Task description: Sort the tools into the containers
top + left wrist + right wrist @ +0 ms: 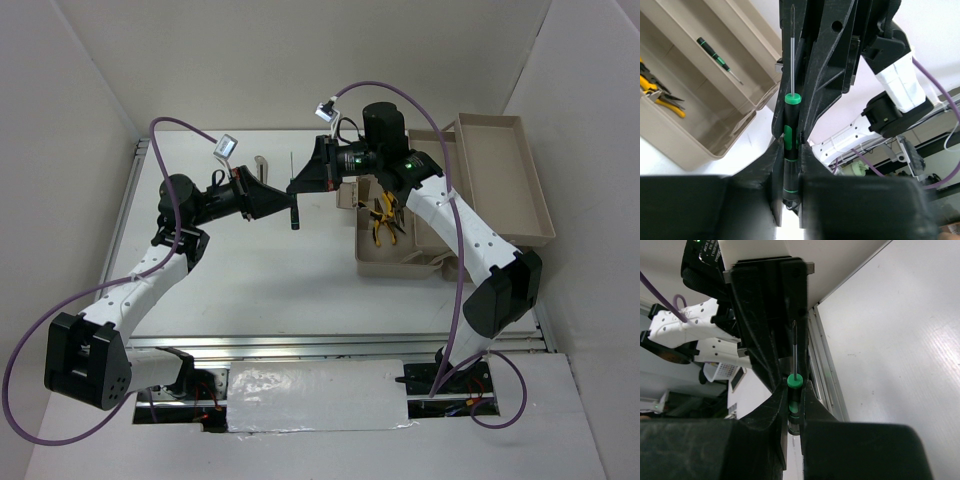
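Where the two arms meet, just left of the toolbox (392, 262) and over the table (250, 290), I've got one screwdriver (790, 131) caught between both grippers at once.

L wrist cam: the left gripper (791, 152) is clenched on the lower part of the dark handle. Its pads sit tight vs. both sides, w/ the green cap and bare shaft sticking out past the fingertips.

R wrist cam: the right gripper (795, 396) is pinched on that same handle just under the green cap, and I can't make out a gap on either side.

From the top cam, the dark handle end pokes out of the pinch toward the arm bases.

Inside the toolbox, the yellow-handled pliers (382, 218) lie in the deep tub, around its middle. The L wrist cam also shows a second screwdriver (717, 59) lying flat in the compartment next to the pliers' one, apart from them. The fold-out tray (505, 180) sits at the toolbox's right side.

The grey metal piece (262, 165) lies on the table left of the toolbox, beyond the grippers and touching neither.
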Robot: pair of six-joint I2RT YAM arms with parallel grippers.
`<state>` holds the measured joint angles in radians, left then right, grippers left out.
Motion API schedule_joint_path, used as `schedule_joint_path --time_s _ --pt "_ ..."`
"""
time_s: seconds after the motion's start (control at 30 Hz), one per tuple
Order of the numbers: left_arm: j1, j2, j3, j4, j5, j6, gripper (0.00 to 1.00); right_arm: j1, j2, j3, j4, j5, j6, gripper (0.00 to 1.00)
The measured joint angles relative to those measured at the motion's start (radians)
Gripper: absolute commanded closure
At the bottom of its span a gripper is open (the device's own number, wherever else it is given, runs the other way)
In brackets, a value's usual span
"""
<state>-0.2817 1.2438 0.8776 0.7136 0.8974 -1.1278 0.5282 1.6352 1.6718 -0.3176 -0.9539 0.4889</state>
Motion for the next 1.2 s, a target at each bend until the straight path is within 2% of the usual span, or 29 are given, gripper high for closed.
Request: schedule_joint_path --time_s 0.03,0.13,0.2,0.37,0.47,0.53,0.73,0.83,0.93,1.03,1.07,1.13,1.2 --pt "-0.001 0.000 0.004 -0.016 -0.003 0.007 0.44 -0.004 0.000 0.000 -0.002 0.001 -0.002 1.00" --pt "-0.001 0.000 0.031 -0.110 -0.005 0.063 0.28 -0.024 -0.003 -0.002 -0.005 0.007 -0.007 1.00" --pt "0.002 0.002 0.075 -0.241 -0.014 0.151 0.13 -0.071 -0.015 -0.006 -0.018 0.019 -0.028 1.00" --pt "0.033 0.044 0.280 -0.636 -0.110 0.442 0.13 -0.294 -0.079 -0.009 -0.154 0.137 -0.159 1.00" --pt "0.065 0.085 0.373 -0.803 -0.230 0.588 0.10 -0.407 -0.100 0.033 -0.311 0.333 -0.292 1.00" --pt "0.082 0.128 0.427 -0.906 -0.315 0.662 0.01 -0.436 -0.097 0.074 -0.400 0.460 -0.377 1.00" --pt "0.077 0.328 0.630 -1.159 -0.626 0.760 0.01 -0.484 -0.001 0.196 -0.614 0.746 -0.551 0.98" --pt "0.072 0.408 0.683 -1.210 -0.766 0.762 0.01 -0.499 0.075 0.196 -0.666 0.844 -0.592 0.96" --pt "0.086 0.451 0.682 -1.233 -0.851 0.760 0.01 -0.502 0.129 0.142 -0.674 0.924 -0.612 0.89" --pt "0.101 0.498 0.683 -1.217 -0.913 0.764 0.01 -0.502 0.168 0.092 -0.681 0.975 -0.618 0.76" --pt "0.105 0.518 0.688 -1.210 -0.930 0.768 0.01 -0.502 0.179 0.087 -0.684 0.986 -0.617 0.62" --pt "0.108 0.570 0.712 -1.188 -0.956 0.787 0.02 -0.502 0.197 0.087 -0.684 1.001 -0.612 0.49" --pt "0.108 0.635 0.747 -1.161 -0.966 0.795 0.04 -0.502 0.205 0.087 -0.684 1.006 -0.612 0.45"
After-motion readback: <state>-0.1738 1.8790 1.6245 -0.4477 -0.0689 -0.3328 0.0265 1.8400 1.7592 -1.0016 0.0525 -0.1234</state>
